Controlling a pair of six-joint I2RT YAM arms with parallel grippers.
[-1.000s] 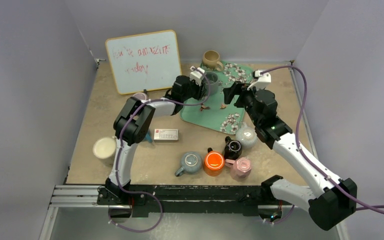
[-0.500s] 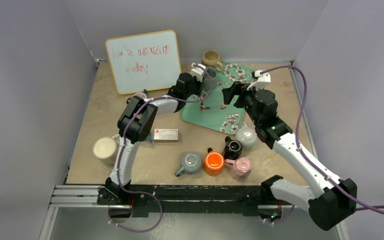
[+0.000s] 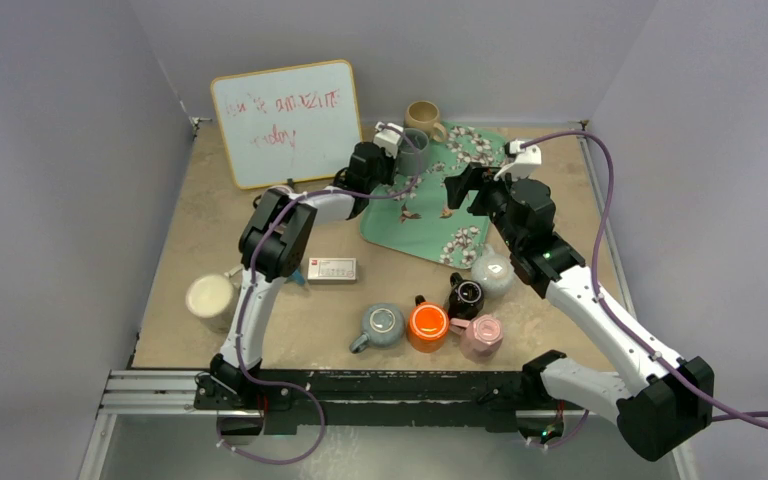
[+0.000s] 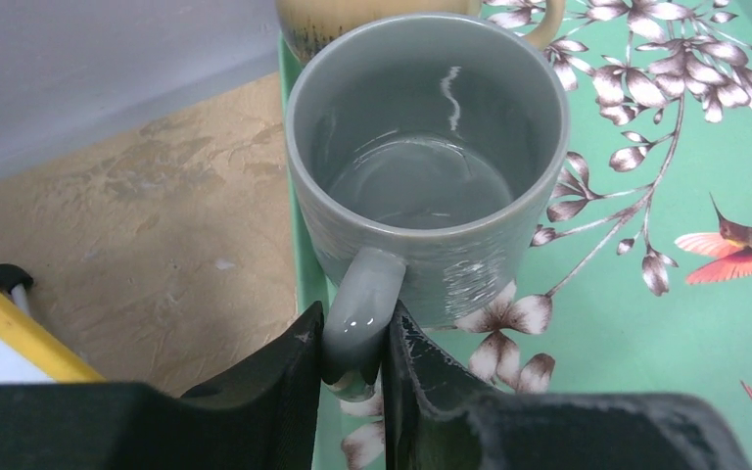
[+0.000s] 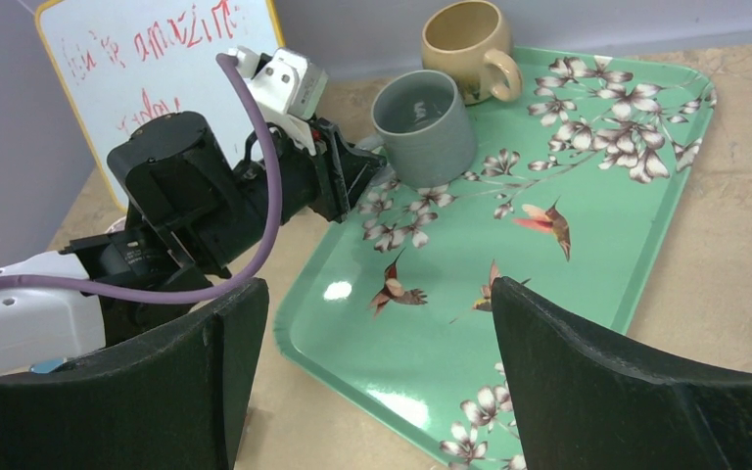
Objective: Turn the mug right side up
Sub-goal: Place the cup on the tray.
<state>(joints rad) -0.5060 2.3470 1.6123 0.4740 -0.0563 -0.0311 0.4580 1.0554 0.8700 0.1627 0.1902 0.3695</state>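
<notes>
Left gripper [image 4: 352,338]: my jaws are closed to a narrow gap on the handle of the grey mug [image 4: 421,186], one finger on each side of the loop, both in contact with it. Nothing else is in this grip.

Grey mug: mouth up, interior bare and glossy. It sits at the far left corner of the green floral tray [image 4: 627,323], close to the tray's left rim. In the right wrist view its base appears to meet the tray surface; I cannot tell whether it rests there fully. Its handle points toward my left wrist.

A tan mug [image 5: 465,39] stands upright just behind the grey one, near the tray's far edge, handle to the right. The two are close; contact cannot be confirmed.

Right gripper [image 5: 377,294]: my jaws are spread wide and hold nothing. It hangs above the tray, well apart from both mugs, facing the left gripper.

Top view: the whiteboard [image 3: 285,120] with red writing leans at the far left of the table. Nearer my bases lie a cream mug [image 3: 210,296] at the left edge, a small white box [image 3: 332,268], and a cluster of a grey-blue mug [image 3: 382,322], an orange mug [image 3: 428,322], a dark mug [image 3: 465,295], a pink mug [image 3: 483,335] and a pale mug [image 3: 493,270], all off the tray
</notes>
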